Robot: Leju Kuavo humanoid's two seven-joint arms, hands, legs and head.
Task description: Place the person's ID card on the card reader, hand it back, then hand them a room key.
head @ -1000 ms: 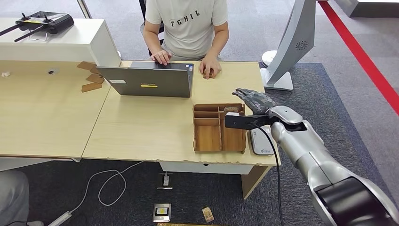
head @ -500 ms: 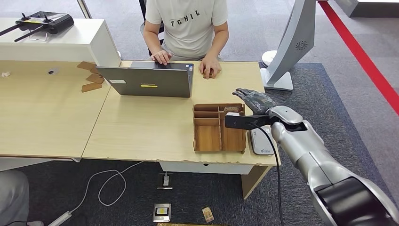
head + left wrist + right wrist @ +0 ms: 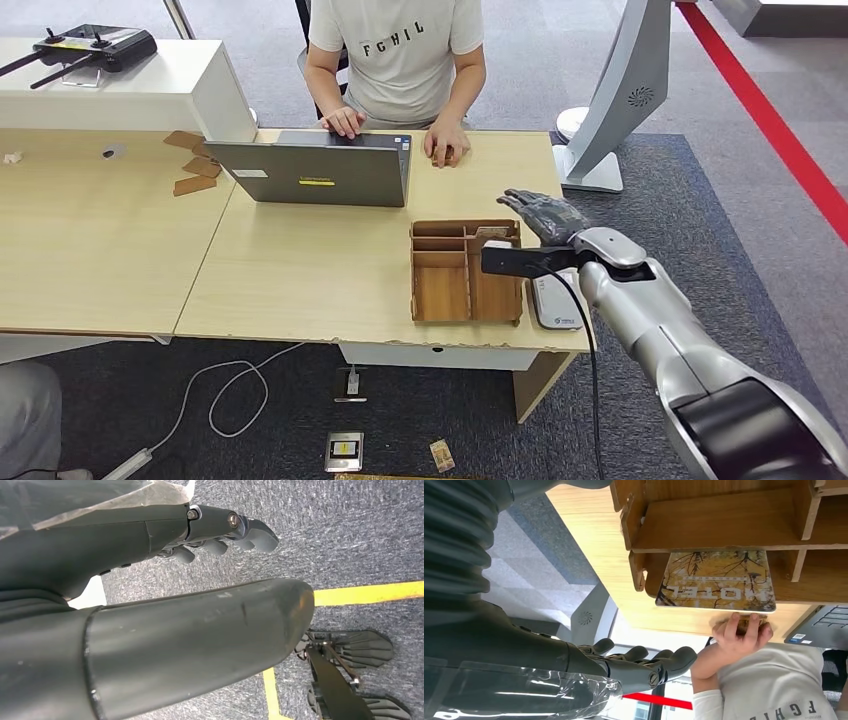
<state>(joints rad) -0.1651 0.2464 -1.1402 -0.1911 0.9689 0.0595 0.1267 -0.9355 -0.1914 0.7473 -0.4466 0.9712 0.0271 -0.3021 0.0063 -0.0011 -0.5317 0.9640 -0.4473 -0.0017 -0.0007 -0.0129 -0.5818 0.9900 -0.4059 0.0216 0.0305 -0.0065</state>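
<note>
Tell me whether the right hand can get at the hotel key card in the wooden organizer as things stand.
Probably yes. The right hand hovers empty beside the wooden organizer, and the hotel key card leans in an open-topped compartment with nothing over it.

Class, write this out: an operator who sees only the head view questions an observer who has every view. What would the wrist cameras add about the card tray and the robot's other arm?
Operator: What lies in the wooden tray by the right hand?
Observer: The right wrist view shows a card printed HOTEL leaning upright in one compartment.
Operator: Where is the left hand?
Observer: In the left wrist view, the left hand hangs over grey carpet near a yellow line and holds nothing.
</note>
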